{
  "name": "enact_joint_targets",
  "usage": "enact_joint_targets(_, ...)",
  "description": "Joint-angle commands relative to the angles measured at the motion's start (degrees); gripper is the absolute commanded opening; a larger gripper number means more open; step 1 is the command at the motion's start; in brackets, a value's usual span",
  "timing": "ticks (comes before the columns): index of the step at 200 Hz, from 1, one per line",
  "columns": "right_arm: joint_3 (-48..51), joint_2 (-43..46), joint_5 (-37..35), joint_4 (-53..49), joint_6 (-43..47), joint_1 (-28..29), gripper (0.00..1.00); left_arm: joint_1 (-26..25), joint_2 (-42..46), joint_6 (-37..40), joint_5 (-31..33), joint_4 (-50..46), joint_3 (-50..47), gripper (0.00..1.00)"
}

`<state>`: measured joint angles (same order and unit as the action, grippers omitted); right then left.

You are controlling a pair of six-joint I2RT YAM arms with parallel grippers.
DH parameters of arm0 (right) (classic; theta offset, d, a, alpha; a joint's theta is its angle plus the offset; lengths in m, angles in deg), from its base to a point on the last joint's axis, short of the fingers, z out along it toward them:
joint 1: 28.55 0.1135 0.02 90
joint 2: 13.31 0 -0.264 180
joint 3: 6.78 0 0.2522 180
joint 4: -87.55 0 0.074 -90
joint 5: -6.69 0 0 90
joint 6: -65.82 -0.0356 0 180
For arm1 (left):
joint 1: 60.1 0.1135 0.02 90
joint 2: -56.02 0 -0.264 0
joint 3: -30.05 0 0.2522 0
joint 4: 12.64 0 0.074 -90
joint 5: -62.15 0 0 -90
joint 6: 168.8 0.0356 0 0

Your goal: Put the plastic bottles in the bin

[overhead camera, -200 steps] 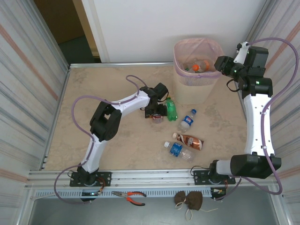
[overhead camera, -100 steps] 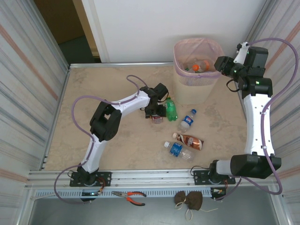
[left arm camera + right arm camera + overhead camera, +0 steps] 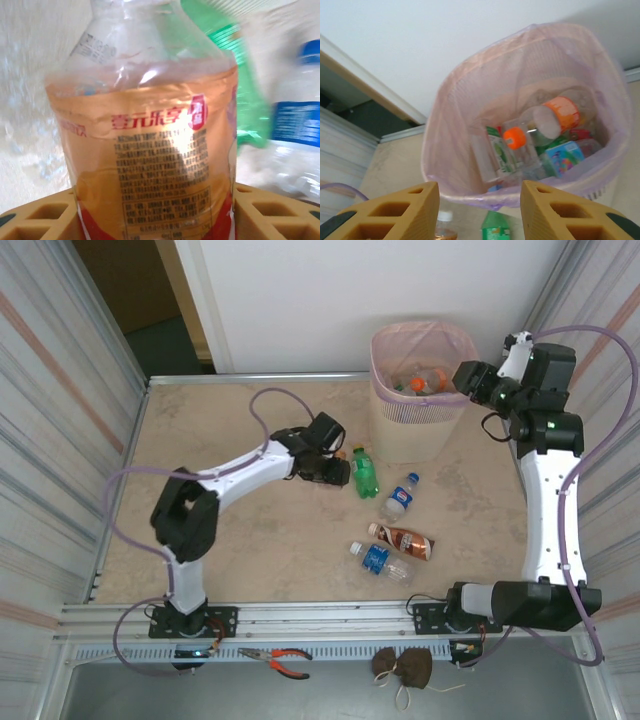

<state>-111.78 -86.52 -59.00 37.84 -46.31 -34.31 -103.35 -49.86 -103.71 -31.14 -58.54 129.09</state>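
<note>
The left claw (image 3: 155,212) grips an orange-labelled bottle (image 3: 150,140) across its body, pads on both sides, probably ready for the carry to the bin (image 3: 420,425). The right claw (image 3: 479,192) hangs part open and empty at the bin's rim, in the likely drop path. On the bench (image 3: 200,420) a green bottle (image 3: 365,474) lies just beside the left claw. Three more bottles (image 3: 399,496) lie nearer the bases.

Robotics lab test cell: two white robot arms (image 3: 545,500) bolted to an aluminium rail (image 3: 330,615) along a beige table (image 3: 200,430), enclosed by ribbed side panels (image 3: 50,440) and a plain white back wall (image 3: 300,300), with red-handled pliers (image 3: 280,658) on the front ledge.
</note>
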Motion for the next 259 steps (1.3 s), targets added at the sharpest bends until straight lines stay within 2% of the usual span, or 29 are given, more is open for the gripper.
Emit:
enact_joint_targets(1, 1.2, 2.3, 4.5, 1.8, -2.8, 1.9, 0.46, -0.5, 7.8, 11.4, -3.5, 11.9, -5.1, 0.55)
enact_joint_targets(45, 2.0, 3.9, 4.5, 1.2, -4.1, 8.8, 0.48, -0.3, 18.2, 23.9, -13.6, 24.6, -14.1, 0.56)
enact_joint_targets(100, 2.8, 2.5, 2.1, 1.7, -5.1, 19.3, 0.54, -0.3, 22.1, 30.6, -20.6, 29.9, -16.1, 0.54)
enact_joint_targets(150, 3.2, -0.5, 0.9, 1.1, -4.9, 24.8, 0.56, -0.3, 22.9, 31.5, -22.6, 31.8, -16.2, 0.54)
enact_joint_targets(200, 4.2, -3.5, 0.3, 1.1, -5.2, 28.2, 0.51, -0.3, 22.7, 31.1, -22.9, 32.1, -16.1, 0.54)
enact_joint_targets(259, 4.2, -4.7, -2.0, 0.3, -4.9, 29.2, 0.44, -0.3, 22.6, 30.8, -22.3, 32.9, -16.0, 0.55)
